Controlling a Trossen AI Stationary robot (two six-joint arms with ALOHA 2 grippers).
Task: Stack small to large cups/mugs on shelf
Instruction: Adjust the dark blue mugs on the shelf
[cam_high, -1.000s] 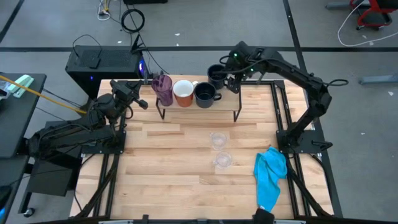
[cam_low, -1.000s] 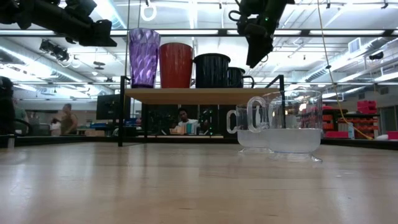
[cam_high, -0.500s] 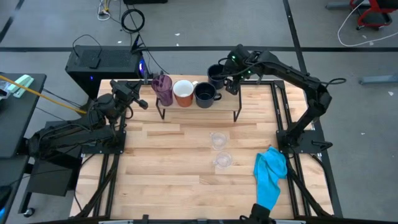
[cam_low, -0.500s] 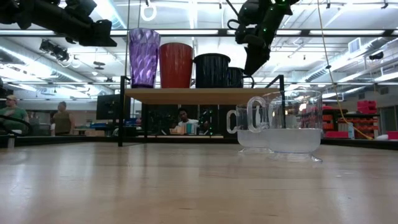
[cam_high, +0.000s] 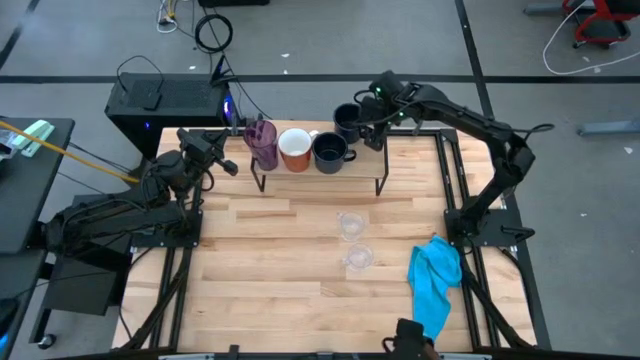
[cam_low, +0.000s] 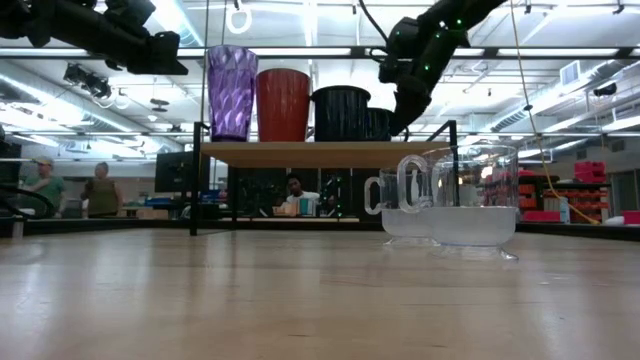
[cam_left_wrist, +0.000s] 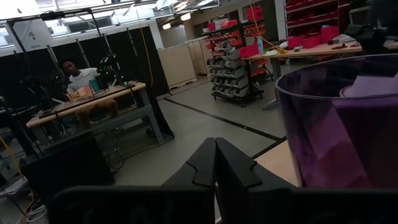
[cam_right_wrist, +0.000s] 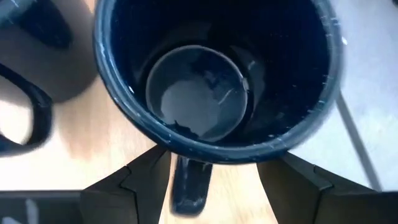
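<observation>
Swinging in toward the shelf (cam_high: 365, 163) over the last second, the right arm has brought the right gripper (cam_high: 372, 122) over the far navy mug (cam_high: 347, 120), its fingers spread either side of the mug's handle, holding nothing, as far as the wrist view shows. That mug sits at the shelf's right end behind the near navy mug (cam_high: 328, 150), beside the white-and-orange mug (cam_high: 294, 148) and purple tumbler (cam_high: 263, 143). Both clear glasses (cam_high: 351, 225) wait on the table. The left gripper (cam_high: 228, 166) idles pinched closed near the tumbler.
</observation>
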